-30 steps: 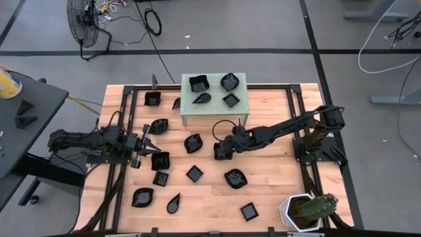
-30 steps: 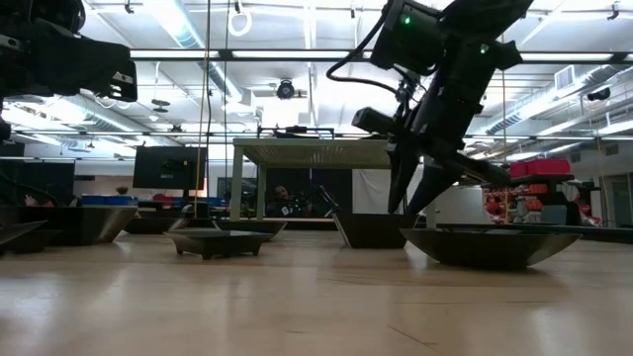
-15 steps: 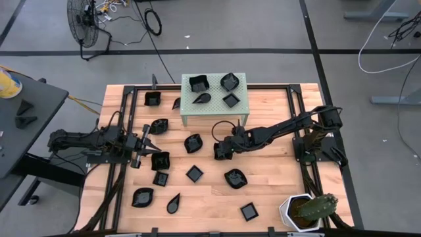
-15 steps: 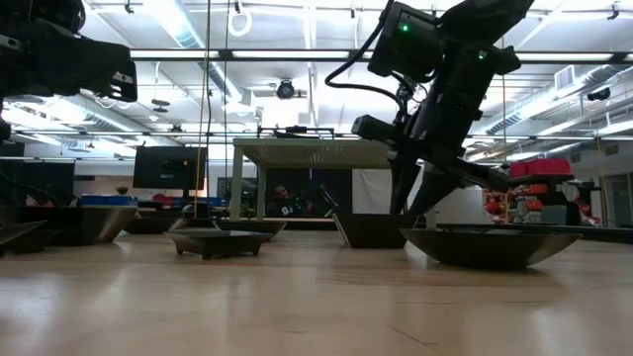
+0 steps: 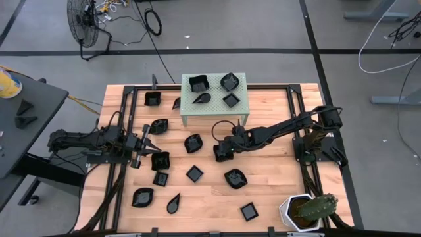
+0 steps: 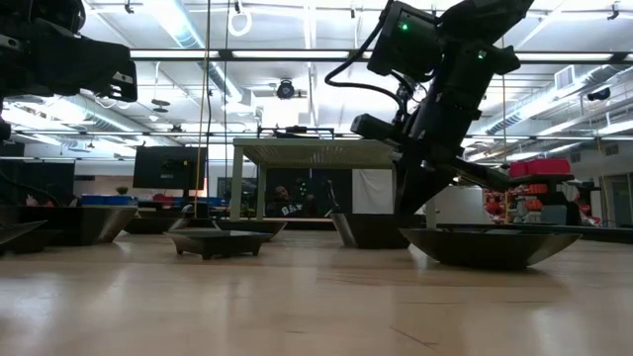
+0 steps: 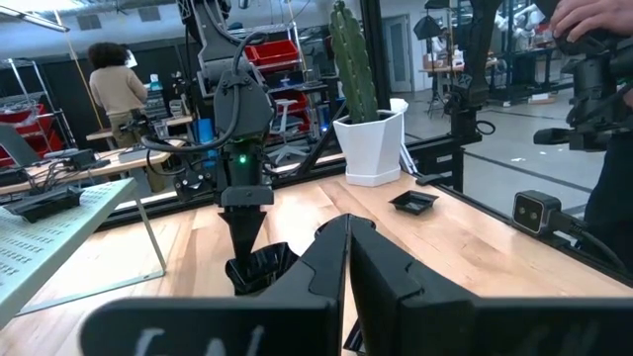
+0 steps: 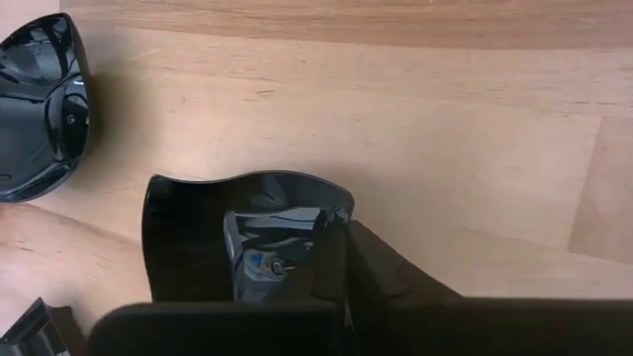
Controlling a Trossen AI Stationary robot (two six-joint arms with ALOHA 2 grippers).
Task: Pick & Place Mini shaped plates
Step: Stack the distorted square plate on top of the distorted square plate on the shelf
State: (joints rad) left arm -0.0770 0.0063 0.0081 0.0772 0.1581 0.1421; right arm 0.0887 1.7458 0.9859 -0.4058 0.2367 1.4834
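Note:
Several glossy black mini shaped plates lie about the wooden table, and more rest on the pale green stand at the far middle. My right gripper reaches in from the right, slanting down, and is shut on a wavy-rimmed square plate at the table's middle. That plate also shows in the low view. My left gripper is level at the left, shut, with nothing between its fingers, well above the table. My right gripper pinches one side rim of the square plate. One finger is inside the dish and the other outside. The fingers slant down from the table's right side. The plate's base sits on the table.
A white pot with a cactus stands at the near right corner. Loose plates lie close by: a leaf-like one, a square one and a wavy one. Black rails frame the table.
My right gripper has shut on the square plate's rim without moving from its place. The plate has stayed on the table.

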